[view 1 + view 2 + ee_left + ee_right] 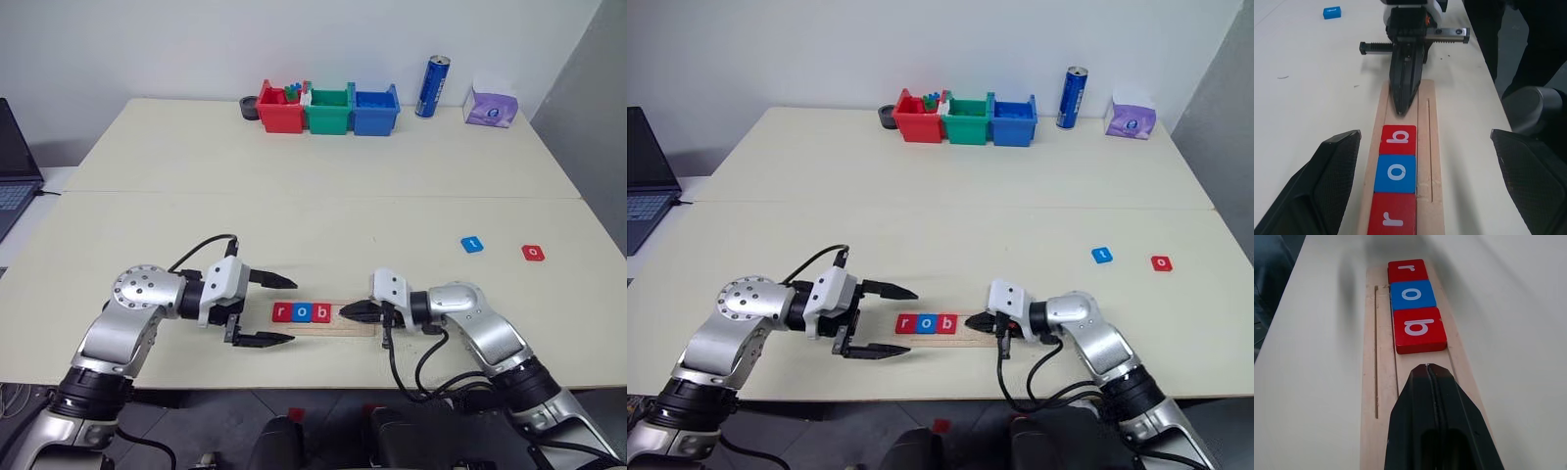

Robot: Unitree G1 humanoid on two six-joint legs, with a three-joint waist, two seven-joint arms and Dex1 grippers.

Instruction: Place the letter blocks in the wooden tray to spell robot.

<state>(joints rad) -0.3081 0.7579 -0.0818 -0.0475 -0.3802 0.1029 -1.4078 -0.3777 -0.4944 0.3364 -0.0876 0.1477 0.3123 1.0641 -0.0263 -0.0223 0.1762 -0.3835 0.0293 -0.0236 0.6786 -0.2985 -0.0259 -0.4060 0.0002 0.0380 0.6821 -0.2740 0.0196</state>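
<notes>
Over the wooden tray (338,328) reading r-o-b, the closed right gripper (1427,369) faces the wide-open left gripper (284,311), head views adding loose red o (532,253).

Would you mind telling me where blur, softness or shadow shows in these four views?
Right wrist view: the right end effector is soft up close, a smeared grey shadow lies beyond the red r block; the wooden tray is sharp. Left wrist view: the left end effector's fingers are blurred, the red b block crisp. Head views: even, soft light, faint shadows.
</notes>
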